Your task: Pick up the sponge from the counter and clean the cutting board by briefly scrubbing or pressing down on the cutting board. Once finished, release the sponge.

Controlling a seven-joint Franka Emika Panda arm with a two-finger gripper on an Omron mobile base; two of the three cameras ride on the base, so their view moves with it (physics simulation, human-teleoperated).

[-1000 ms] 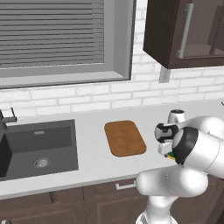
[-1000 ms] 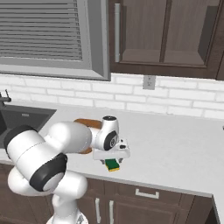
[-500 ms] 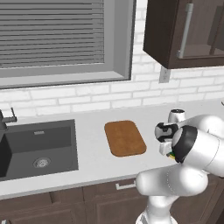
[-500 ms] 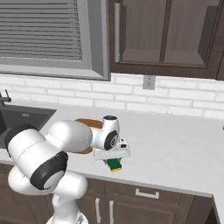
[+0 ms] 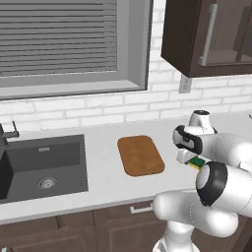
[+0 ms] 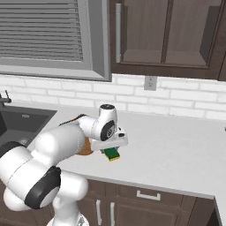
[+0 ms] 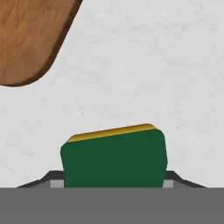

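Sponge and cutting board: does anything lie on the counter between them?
Nothing does. In the hand view the sponge sits in the gripper, and only bare counter separates it from the cutting board.

Sponge, cutting board, counter
Green-topped yellow sponge is clamped just beside the bare brown cutting board, laid flat on the pale counter.

Dark sink below window, cabinets above
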